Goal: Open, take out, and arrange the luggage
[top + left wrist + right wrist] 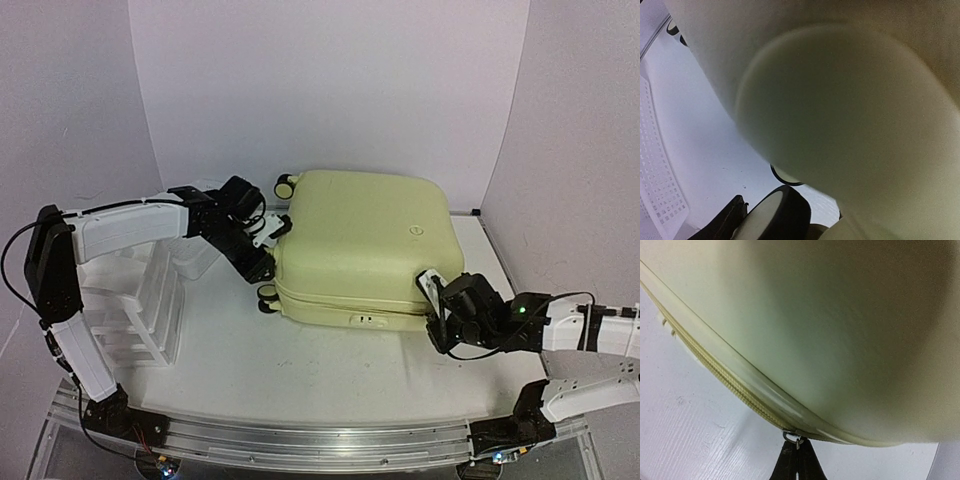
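1. Two pincers are at the luggage (365,240), which lies flat and closed at the middle of the table (300,370), with its wheels (268,296) toward 9 o'clock.
2. Your right pincer (796,457) sits at the case's 5 o'clock corner, pinched tight on the zipper pull (794,439). The pull's metal ring shows just at the tips.
3. Your left pincer (262,240) is against the 9 o'clock side, between the wheels. It is fairly wide open.
4. The step in hand, as I judge it, is unzipping. The lid is not yet lifted.
5. Next, drag the pull along the zipper (725,385) and around the corner. Hold the pinch firm, and brace the shell with your left arm so the case does not slide.
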You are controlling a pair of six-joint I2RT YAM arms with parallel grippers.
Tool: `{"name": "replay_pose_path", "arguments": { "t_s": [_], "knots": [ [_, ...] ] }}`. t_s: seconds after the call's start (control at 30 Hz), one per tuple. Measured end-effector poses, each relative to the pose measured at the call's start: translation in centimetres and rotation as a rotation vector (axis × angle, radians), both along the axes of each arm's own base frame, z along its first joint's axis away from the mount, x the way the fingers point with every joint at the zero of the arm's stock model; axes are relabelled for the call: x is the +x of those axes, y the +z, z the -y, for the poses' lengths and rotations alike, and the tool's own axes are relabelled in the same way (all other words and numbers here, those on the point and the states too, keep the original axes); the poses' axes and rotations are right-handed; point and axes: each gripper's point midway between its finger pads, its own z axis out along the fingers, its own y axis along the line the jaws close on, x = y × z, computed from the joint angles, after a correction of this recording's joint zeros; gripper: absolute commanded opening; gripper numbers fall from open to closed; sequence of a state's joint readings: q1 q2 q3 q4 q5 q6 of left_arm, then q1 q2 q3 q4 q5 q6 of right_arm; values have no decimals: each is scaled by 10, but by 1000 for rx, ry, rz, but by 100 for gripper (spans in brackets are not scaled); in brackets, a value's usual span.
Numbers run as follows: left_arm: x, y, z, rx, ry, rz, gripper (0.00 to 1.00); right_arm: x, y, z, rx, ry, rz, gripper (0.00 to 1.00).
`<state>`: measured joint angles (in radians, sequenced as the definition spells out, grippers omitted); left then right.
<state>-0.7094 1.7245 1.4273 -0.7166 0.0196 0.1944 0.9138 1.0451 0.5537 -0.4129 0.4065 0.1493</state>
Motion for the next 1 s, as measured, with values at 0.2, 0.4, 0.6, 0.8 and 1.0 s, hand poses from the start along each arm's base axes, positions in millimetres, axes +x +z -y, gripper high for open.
{"name": "replay_pose_path", "arguments": {
  "t_s": [0.2, 0.4, 0.6, 0.8, 1.0],
  "knots": [
    [8, -1, -12, 12, -7, 0, 0, 9, 0, -4, 102, 93, 46, 0],
    [7, -1, -13, -15, -30, 7, 0, 18, 1, -3, 202, 182, 15, 0],
    [4, -1, -16, -39, -29, 21, 0, 31, 2, 3, 306, 193, 40, 0],
    [2, -1, -19, -56, -12, 25, 0, 46, 3, 19, 348, 91, 78, 0],
    [1, -1, -20, -65, -9, 31, 0, 53, 2, 34, 343, 45, 117, 0]
  ]
}}
